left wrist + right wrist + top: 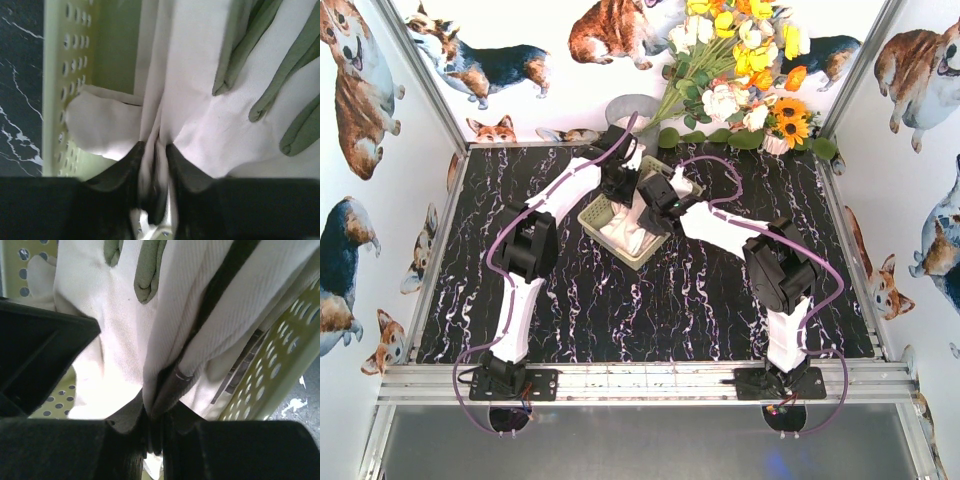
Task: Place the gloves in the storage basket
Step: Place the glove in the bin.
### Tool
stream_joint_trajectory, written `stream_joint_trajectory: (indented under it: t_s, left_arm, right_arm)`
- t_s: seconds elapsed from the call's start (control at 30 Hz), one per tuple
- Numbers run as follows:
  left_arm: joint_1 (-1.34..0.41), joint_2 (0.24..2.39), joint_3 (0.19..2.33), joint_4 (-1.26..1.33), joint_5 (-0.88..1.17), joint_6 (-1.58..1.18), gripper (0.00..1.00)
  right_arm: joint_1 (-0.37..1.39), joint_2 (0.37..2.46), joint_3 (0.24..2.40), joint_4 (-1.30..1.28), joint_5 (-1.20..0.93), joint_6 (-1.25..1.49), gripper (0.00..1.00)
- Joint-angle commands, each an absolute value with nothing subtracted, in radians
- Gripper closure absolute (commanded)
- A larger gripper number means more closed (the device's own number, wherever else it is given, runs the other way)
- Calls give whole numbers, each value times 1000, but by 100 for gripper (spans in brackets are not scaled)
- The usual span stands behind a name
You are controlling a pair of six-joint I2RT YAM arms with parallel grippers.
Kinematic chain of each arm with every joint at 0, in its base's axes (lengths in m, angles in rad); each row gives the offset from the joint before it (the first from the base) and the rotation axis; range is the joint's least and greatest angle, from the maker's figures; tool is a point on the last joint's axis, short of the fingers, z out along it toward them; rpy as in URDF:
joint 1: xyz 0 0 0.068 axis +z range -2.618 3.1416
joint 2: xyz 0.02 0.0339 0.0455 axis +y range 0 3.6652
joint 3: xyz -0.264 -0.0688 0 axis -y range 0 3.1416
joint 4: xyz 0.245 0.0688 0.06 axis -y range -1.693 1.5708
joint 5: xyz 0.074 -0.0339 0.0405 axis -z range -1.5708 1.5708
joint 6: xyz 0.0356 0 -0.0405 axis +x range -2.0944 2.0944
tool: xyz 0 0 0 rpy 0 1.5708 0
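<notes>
Now the left pincer (153,150) and right pincer (153,409) each pinch gloves (200,117).

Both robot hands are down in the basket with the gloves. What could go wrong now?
The left gripper and right gripper both pinch the cream fabric gloves; lifting without letting go could drag them back out. Both crowd over the pale yellow-green plastic basket, so they might bump each other or shove it.

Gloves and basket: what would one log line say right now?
left fingers: pinching gloves | right fingers: pinching gloves | gloves: inside basket | release: not yet
</notes>
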State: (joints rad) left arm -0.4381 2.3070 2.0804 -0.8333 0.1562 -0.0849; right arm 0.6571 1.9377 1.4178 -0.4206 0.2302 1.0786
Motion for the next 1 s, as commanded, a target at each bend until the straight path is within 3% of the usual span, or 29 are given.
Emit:
stream_joint_trajectory:
  t_s: [0.0, 0.13, 0.37, 0.7, 0.97]
  left_arm:
    - [-395, 2296, 2137, -677, 81, -67, 77]
    - [-386, 2261, 2138, -676, 60, -66, 66]
    - [-361, 2201, 2089, -675, 65, -76, 65]
    - [-368, 2049, 1900, -644, 177, -141, 70]
    - [-376, 1969, 1747, -609, 249, -178, 83]
  right_arm:
    - [699, 1964, 1428, -614, 210, 1106, 100]
    - [699, 1975, 1433, -624, 206, 1116, 100]
    - [701, 1990, 1448, -620, 195, 1114, 100]
    - [703, 1996, 1451, -616, 187, 1107, 100]
    - [703, 1997, 1463, -615, 186, 1082, 100]
